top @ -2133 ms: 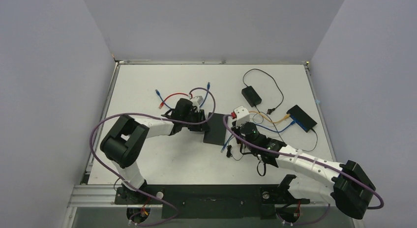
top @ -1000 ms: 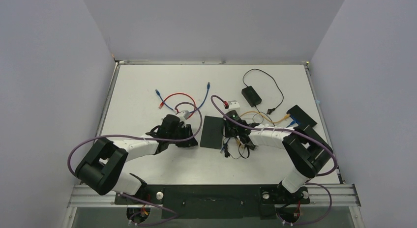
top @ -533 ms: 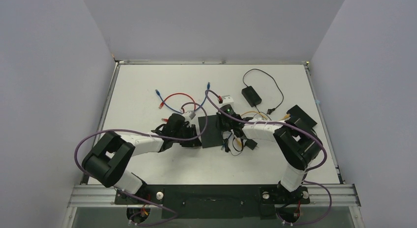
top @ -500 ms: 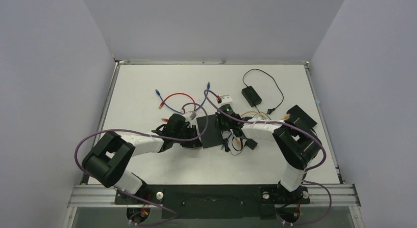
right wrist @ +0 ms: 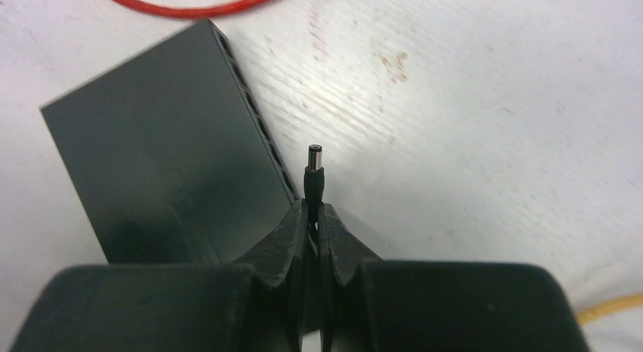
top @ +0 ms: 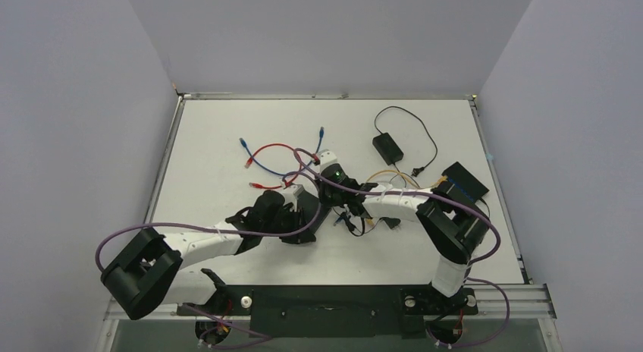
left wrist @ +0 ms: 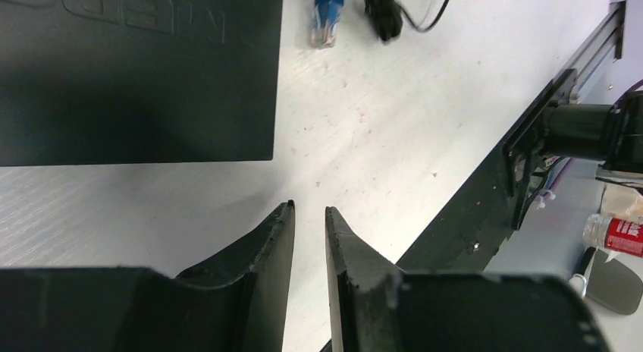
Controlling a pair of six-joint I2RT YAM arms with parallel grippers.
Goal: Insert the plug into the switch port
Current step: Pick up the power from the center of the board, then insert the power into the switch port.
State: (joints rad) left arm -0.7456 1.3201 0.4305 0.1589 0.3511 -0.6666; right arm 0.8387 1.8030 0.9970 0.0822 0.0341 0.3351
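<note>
Compared with a couple of seconds back, your right arm has shifted a little left over the table, the left arm has pulled in toward its base, and the black box has slid a bit to the left with them.

The barrel plug [right wrist: 314, 164] is pinched in the right gripper [right wrist: 313, 209], whose fingers are clamped on its black sleeve with the metal tip poking out ahead. That makes sense to me, since the tip stays free to lead into a socket. It sits just beside the long ribbed side of the network switch [right wrist: 167, 185] and isn't touching it. It also points along that side instead of into it. I can't pick out the power port from here, so I'd say you've got re-aiming to do before any push.

Your left gripper [left wrist: 309, 212] hangs low over the table [left wrist: 394, 124], near the switch's corner but clear of it. There's only a narrow gap between its fingers and nothing in it. My guess is it's moving there to brace the box. A loose blue Ethernet plug [left wrist: 327, 18] lies just past the switch.
</note>
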